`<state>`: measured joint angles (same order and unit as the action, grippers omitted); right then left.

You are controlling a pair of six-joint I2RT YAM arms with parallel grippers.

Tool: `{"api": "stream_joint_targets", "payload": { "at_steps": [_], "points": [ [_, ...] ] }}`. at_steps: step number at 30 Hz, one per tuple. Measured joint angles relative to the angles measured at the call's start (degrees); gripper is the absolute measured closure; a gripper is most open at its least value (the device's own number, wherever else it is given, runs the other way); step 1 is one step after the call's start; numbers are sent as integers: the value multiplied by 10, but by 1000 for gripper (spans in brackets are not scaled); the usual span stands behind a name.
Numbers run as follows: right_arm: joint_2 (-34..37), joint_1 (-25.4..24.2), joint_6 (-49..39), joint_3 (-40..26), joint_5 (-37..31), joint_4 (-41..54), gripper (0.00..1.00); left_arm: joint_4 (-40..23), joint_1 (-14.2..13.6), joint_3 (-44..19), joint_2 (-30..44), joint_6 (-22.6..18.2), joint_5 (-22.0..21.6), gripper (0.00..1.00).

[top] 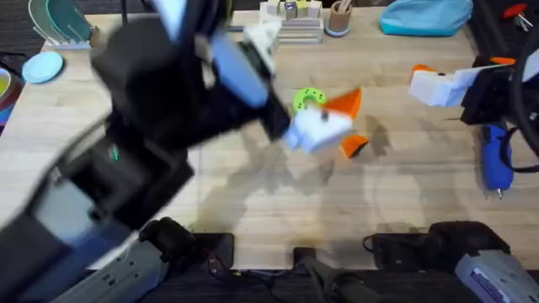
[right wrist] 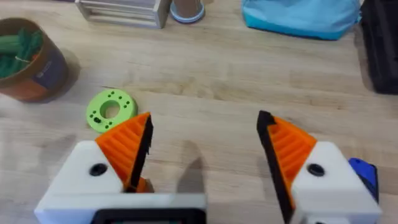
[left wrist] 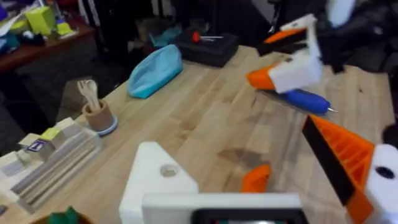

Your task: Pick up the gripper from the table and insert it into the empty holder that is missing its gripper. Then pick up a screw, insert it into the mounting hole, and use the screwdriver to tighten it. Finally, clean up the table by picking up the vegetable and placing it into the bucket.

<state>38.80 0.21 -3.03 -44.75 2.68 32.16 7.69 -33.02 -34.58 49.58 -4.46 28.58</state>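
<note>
Screwdriver point(top: 495, 156) 1, bucket point(right wrist: 48, 70) 1, left claw point(left wrist: 242, 149) spread wide, right claw point(right wrist: 205, 118) spread wide.

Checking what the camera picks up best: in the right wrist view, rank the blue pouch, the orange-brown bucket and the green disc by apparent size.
1. blue pouch, largest, though cut by the frame edge.
2. bucket, also partly cut off.
3. green disc, clearly smallest.
</note>
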Motion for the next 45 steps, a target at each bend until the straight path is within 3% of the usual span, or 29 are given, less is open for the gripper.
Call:
{"api": "stream_joint_targets", "payload": {
  "at_steps": [6,18,26,35,45],
  "points": [
    [0,0,0,0,0,0,10,91,-24,158,-139,5,-17,8],
    [0,0,0,0,0,0,10,105,-24,328,-372,6,-44,8],
    [0,0,0,0,0,0,9,-24,-24,343,-488,8,-46,8],
    [0,0,0,0,0,0,11,-104,-24,343,-494,8,-46,8],
    [0,0,0,0,0,0,10,-107,-24,343,-493,8,-47,8]
  ]
}}
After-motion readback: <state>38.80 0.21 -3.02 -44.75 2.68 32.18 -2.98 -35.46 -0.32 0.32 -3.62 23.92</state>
